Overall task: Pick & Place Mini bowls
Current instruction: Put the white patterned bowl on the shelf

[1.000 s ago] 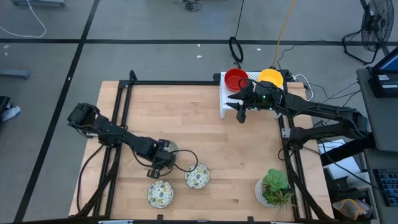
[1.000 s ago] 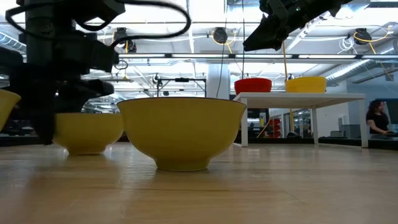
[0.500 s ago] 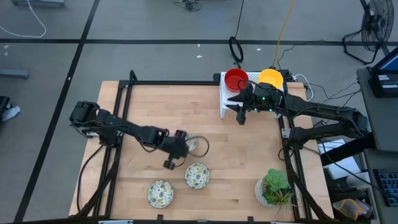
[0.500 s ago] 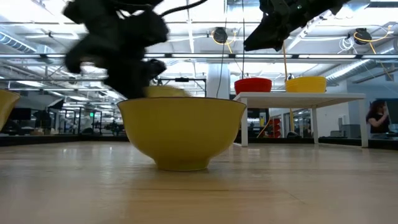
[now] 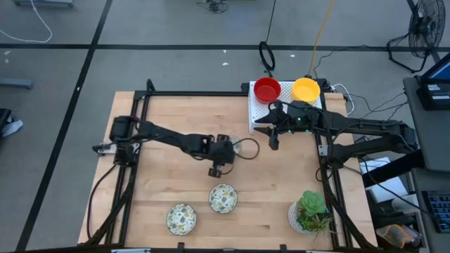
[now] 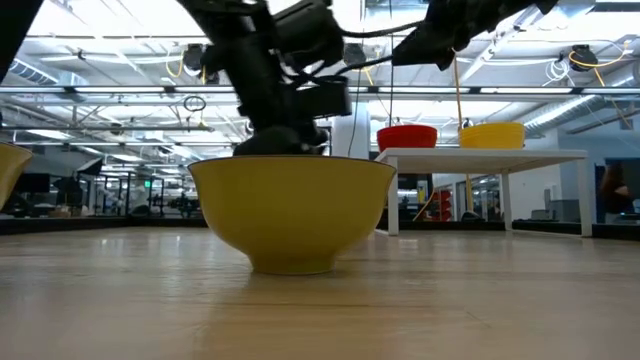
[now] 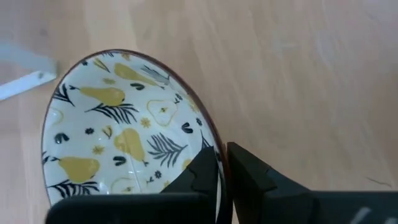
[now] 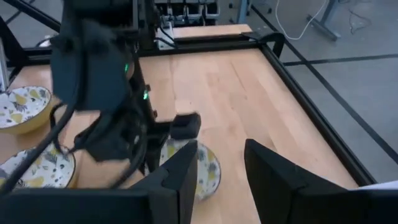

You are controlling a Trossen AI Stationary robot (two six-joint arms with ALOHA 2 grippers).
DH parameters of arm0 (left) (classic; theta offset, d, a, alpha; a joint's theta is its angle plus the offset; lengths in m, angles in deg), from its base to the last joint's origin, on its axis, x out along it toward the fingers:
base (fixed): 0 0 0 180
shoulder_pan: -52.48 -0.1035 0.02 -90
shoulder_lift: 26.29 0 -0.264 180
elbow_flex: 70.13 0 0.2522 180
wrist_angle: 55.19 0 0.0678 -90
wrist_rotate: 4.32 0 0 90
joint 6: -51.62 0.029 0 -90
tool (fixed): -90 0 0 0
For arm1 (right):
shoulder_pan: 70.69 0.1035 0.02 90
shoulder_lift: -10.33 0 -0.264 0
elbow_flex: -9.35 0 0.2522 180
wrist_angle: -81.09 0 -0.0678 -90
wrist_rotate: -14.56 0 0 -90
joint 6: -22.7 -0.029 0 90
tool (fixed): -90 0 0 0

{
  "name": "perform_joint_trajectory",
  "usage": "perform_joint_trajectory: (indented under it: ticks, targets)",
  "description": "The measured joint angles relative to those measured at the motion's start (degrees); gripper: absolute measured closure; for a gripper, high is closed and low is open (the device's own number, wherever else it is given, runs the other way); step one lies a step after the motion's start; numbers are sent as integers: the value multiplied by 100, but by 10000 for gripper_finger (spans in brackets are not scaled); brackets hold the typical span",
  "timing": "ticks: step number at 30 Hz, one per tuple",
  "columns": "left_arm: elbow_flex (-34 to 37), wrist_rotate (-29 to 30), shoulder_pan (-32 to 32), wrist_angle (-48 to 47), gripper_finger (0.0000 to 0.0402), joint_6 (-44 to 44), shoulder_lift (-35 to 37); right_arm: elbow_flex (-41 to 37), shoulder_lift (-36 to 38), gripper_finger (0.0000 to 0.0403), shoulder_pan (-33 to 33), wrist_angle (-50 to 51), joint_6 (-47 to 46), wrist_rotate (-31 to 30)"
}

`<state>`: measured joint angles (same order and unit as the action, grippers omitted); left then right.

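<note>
The left gripper (image 5: 235, 150), near the table's middle, has its fingers clamped on the rim of a pear-patterned mini bowl (image 7: 124, 146), one finger inside, one outside. That thin rim pinch is the weak point: the bowl could pivot or slip out if swung quickly. The right gripper (image 5: 273, 137), fingers apart and empty, hangs at about two o'clock of it, just beside the white rack (image 5: 254, 116) holding a red bowl (image 5: 267, 89) and a yellow bowl (image 5: 306, 89); the arms could clash there. Two more patterned bowls (image 5: 223, 198) sit near the six o'clock edge, with bare wood between offering room.
</note>
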<state>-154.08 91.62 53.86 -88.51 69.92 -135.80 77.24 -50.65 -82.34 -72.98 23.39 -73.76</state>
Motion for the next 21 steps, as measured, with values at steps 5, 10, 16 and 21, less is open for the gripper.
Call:
perform_joint_trajectory:
  ticks: [5, 10, 16, 21]
  targets:
    - [-694, -20, 24, -410, 387, 207, -444, 0, 29, 284, 30, 9, -2, -7]
    - [-842, 5, 22, -338, 370, 261, -475, 0, 31, 285, 30, 13, -2, -7]
    - [-847, 162, 22, -390, 331, -58, -476, 0, 31, 284, 30, 52, -2, -8]
    - [-845, 163, 54, -346, 303, -602, -420, 0, 31, 284, 30, 58, -2, -7]
